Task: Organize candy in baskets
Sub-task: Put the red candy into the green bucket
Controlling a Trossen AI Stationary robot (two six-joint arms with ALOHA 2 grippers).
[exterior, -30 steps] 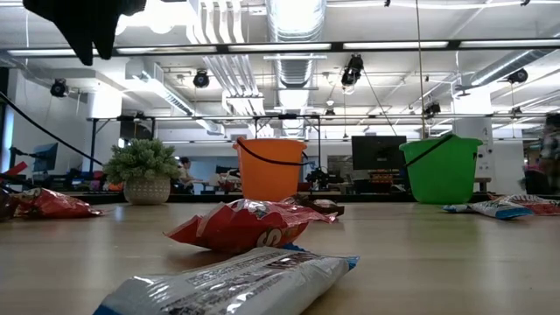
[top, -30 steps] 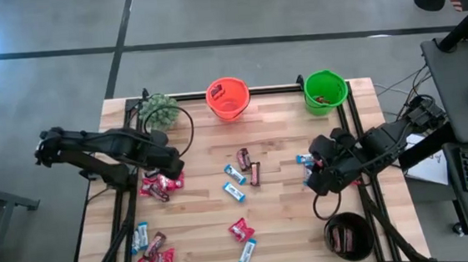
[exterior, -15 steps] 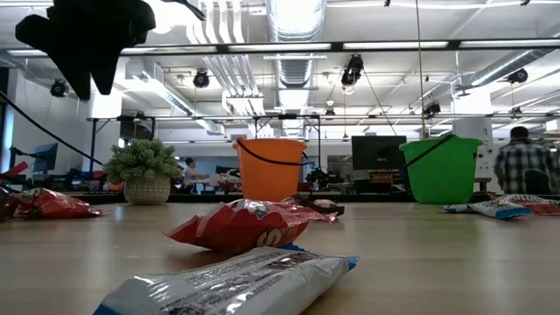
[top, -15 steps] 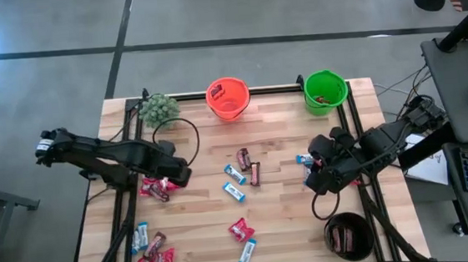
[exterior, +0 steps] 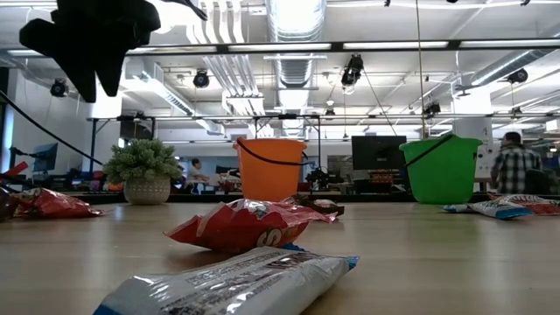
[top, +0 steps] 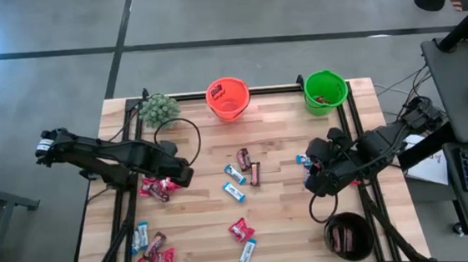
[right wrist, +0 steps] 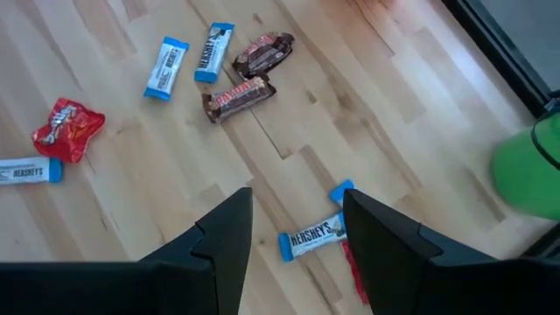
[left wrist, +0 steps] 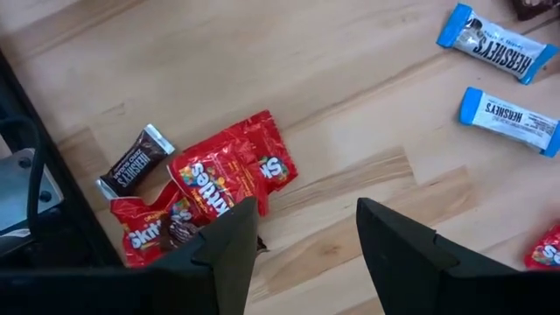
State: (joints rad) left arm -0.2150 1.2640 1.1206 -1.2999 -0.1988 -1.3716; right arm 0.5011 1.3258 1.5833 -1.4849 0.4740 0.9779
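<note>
Red wrappers lie bunched just under the left gripper (left wrist: pixel 302 236), whose two fingers stand spread with bare wood between them. That red pile (left wrist: pixel 214 188) sits just ahead of one fingertip, with a dark brown bar (left wrist: pixel 136 159) touching its far edge. Two blue-and-white bars (left wrist: pixel 494 74) lie well off to the other side of that gripper. In the high view the left gripper (top: pixel 180 173) hangs over the table's (top: pixel 291 218) left half, right beside the red pile (top: pixel 156 186).

The right gripper (right wrist: pixel 293 241) also has its fingers spread, holding nothing. A blue-and-white bar (right wrist: pixel 313 236) lies between its fingertips on the wood, a red wrapper edge beside it. Farther ahead lie two brown bars (right wrist: pixel 249 74), two more blue ones (right wrist: pixel 188 57) and a red pack (right wrist: pixel 68 127).

Beyond the right gripper (top: pixel 314 171) stands the green basket (top: pixel 325 92); the black basket (top: pixel 348 237) sits close by on the gripper's near side, brown candy inside. The orange basket (top: pixel 228 98) stands beyond and between both grippers, red candy inside. More candy (top: pixel 153 250) lies near the table's corner on the near side of the left gripper.
</note>
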